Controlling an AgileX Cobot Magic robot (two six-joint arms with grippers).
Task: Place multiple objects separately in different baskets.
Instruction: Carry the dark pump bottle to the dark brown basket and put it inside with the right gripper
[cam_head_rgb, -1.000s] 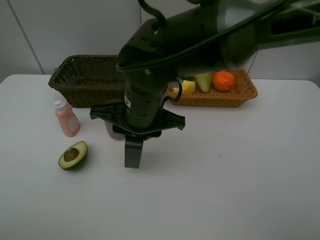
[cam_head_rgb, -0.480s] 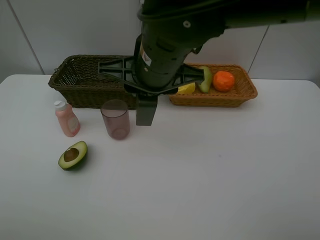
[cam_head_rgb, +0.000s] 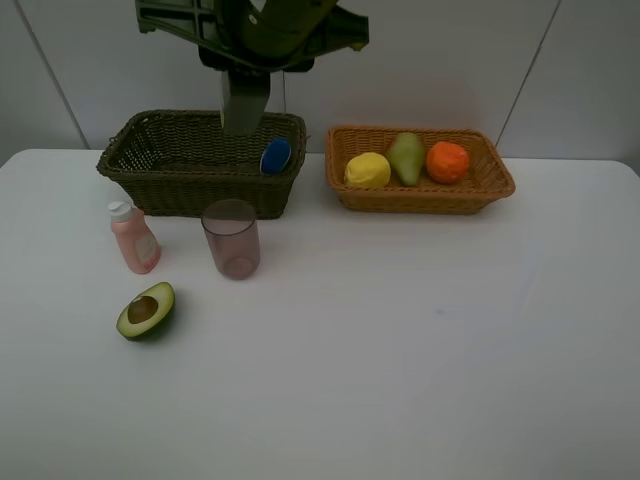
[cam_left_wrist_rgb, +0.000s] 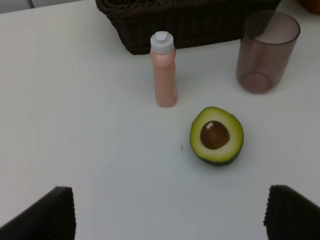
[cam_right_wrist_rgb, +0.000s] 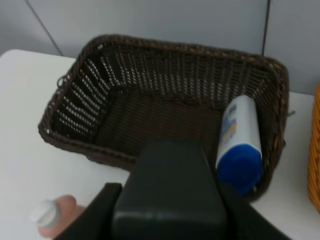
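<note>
Hanging the right gripper (cam_head_rgb: 245, 112) clenched above the dark basket (cam_head_rgb: 150, 168), holding the left gripper (cam_left_wrist_rgb: 169, 214) spread wide facing the avocado half (cam_left_wrist_rgb: 216, 135), leaving bare table (cam_head_rgb: 450, 350) beyond the cup (cam_head_rgb: 232, 240).

black arm (cam_head_rgb: 262, 22), blocky matte black tool (cam_head_rgb: 244, 115)

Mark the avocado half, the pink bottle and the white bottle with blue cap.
avocado half (cam_left_wrist_rgb: 215, 135), left wrist view, on its brown pit.
pink bottle (cam_left_wrist_rgb: 164, 82), left wrist view, on its pink body.
white bottle with blue cap (cam_right_wrist_rgb: 238, 130), right wrist view, on its white body.
</note>
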